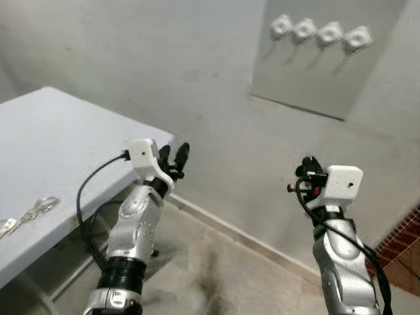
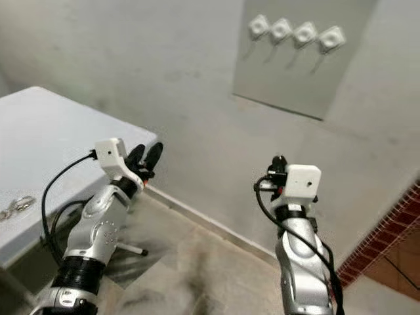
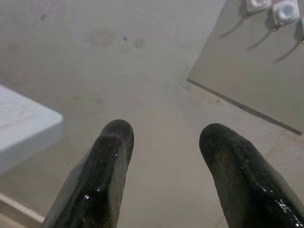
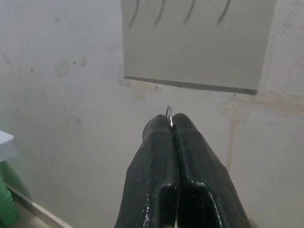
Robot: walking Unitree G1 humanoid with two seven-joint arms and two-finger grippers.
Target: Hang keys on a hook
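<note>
A row of several white hooks (image 1: pixel 320 31) is fixed to a grey panel (image 1: pixel 308 79) high on the wall, ahead and to the right. My right gripper (image 1: pixel 306 172) is raised below that panel, well short of it, and is shut on a thin metal key ring (image 4: pixel 169 115) that pokes out between its fingertips. The rest of the keys is hidden by the fingers. My left gripper (image 1: pixel 174 159) is held up open beside the table corner, with nothing between its fingers (image 3: pixel 114 142). More keys (image 1: pixel 41 207) lie on the white table (image 1: pixel 59 138) at the left.
The table's corner juts out close to my left arm. A bare grey wall (image 1: pixel 197 85) runs behind, with a skirting line along the stone floor (image 1: pixel 223 275). Red brickwork (image 1: pixel 403 252) stands at the lower right.
</note>
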